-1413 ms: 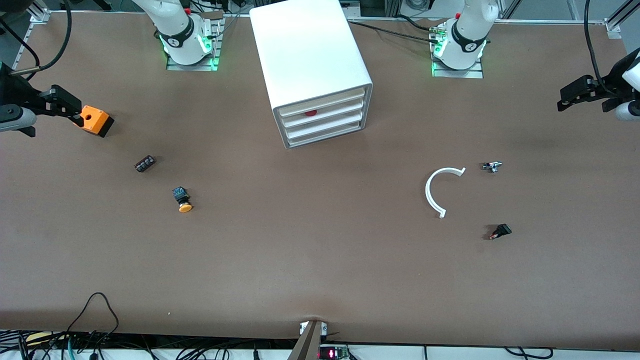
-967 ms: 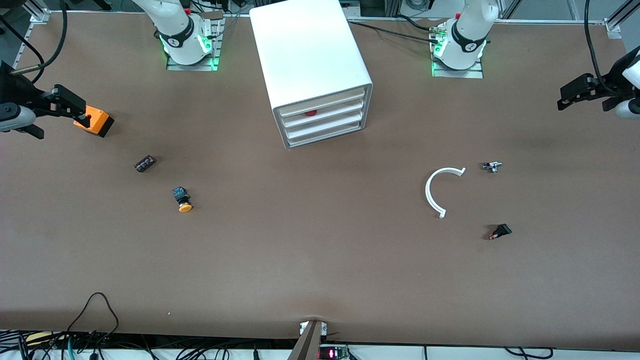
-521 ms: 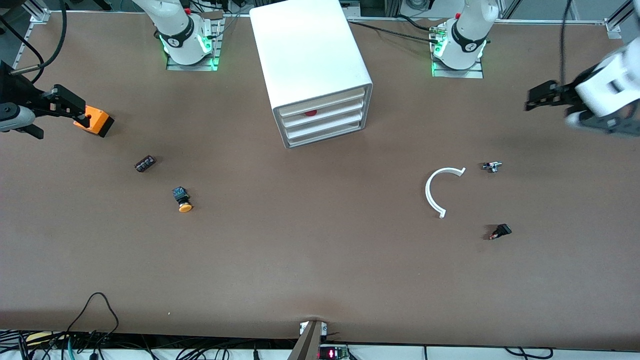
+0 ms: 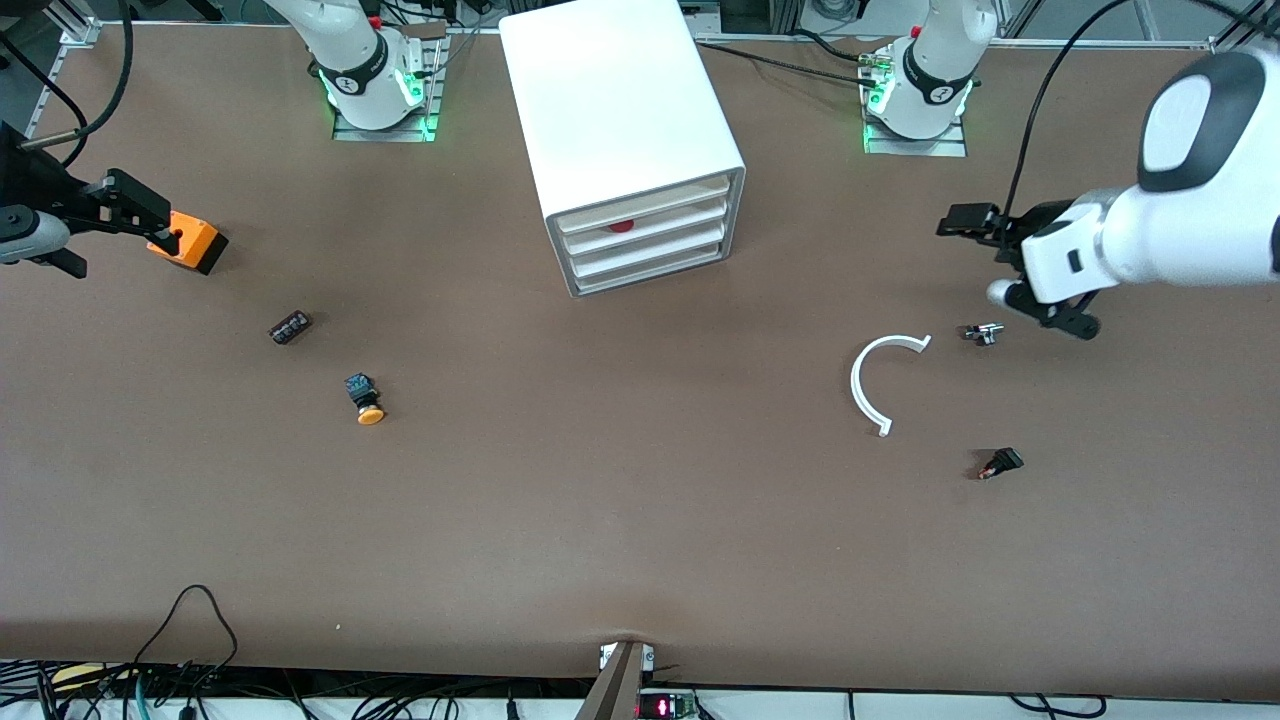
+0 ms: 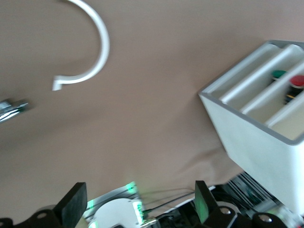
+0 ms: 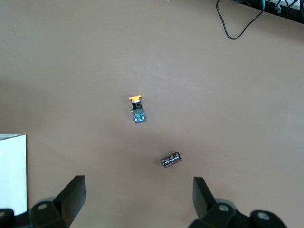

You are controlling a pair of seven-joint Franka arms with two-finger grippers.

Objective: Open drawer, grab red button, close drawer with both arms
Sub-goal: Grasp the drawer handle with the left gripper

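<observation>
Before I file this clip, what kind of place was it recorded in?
Most likely a robotics lab test bench. Two white arms are bolted to a brown table, loose cables run along its edge, and small parts lie scattered around a white drawer cabinet, including an orange-capped button and a white curved piece.

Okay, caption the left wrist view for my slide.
Left wrist view: white cabinet, red button in the drawer, white arc on table.

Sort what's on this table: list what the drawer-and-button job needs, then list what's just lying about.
For the job: the drawer, the red button in it, left gripper, right gripper.

Lying about: orange box, orange-capped button, white arc, dark block, metal part, black part.
</observation>
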